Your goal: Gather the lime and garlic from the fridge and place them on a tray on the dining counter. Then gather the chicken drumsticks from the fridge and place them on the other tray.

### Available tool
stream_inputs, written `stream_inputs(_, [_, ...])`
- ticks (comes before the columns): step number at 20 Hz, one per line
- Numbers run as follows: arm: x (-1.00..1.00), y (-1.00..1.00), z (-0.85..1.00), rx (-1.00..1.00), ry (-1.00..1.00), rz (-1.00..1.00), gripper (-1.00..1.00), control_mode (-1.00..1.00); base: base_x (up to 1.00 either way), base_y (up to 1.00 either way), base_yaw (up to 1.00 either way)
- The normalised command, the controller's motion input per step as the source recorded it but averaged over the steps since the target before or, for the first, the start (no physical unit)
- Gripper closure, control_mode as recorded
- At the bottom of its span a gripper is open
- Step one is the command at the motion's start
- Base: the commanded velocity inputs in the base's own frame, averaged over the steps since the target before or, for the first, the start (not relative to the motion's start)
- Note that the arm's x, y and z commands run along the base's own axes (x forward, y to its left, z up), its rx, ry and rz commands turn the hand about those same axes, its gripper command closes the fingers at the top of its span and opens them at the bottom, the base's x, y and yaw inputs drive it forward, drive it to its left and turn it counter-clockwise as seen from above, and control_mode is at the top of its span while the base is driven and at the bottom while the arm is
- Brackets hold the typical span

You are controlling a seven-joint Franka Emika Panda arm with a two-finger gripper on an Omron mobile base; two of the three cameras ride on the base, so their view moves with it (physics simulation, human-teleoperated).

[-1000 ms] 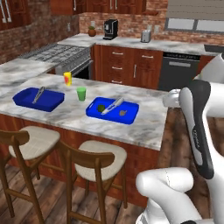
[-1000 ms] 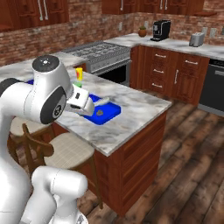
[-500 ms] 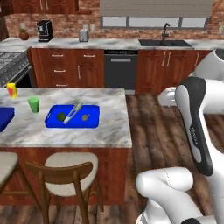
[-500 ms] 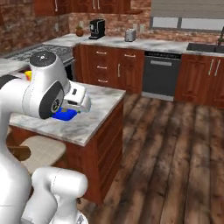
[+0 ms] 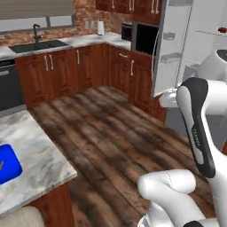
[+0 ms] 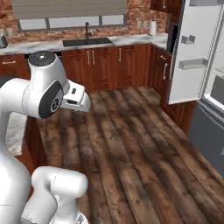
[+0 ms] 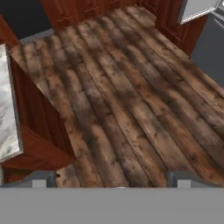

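Gripper (image 7: pixel 112 177) released, empty, over wood floor (image 7: pixel 131 96). I see fridge (image 6: pixel 194 57) door open, far right. Counter (image 5: pixel 31 164) near left with blue tray (image 5: pixel 8 163). Fridge pickups left, I judge; lime, drumsticks untellable.

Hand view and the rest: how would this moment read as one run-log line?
claw: open, empty, over wood floor | fridge: door open, ahead right | dining counter: blue tray at left

Gripper (image 7: pixel 112 179) wide open, empty; arm folded
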Motion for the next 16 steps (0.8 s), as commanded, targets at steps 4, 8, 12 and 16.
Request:
stream_inputs(4, [0.00, 0.00, 0.00, 0.00, 0.00, 0.00, -1.00, 1.00, 0.00, 0.00, -1.00])
stream_inputs(8, [0.00, 0.00, 0.00, 0.00, 0.00, 0.00, -1.00, 1.00, 0.01, 0.00, -0.99])
stream_inputs(12, [0.00, 0.00, 0.00, 0.00, 0.00, 0.00, -1.00, 1.00, 0.93, 0.60, -0.41])
stream_inputs(16, [0.00, 0.00, 0.00, 0.00, 0.00, 0.00, -1.00, 1.00, 1.00, 0.89, -0.20])
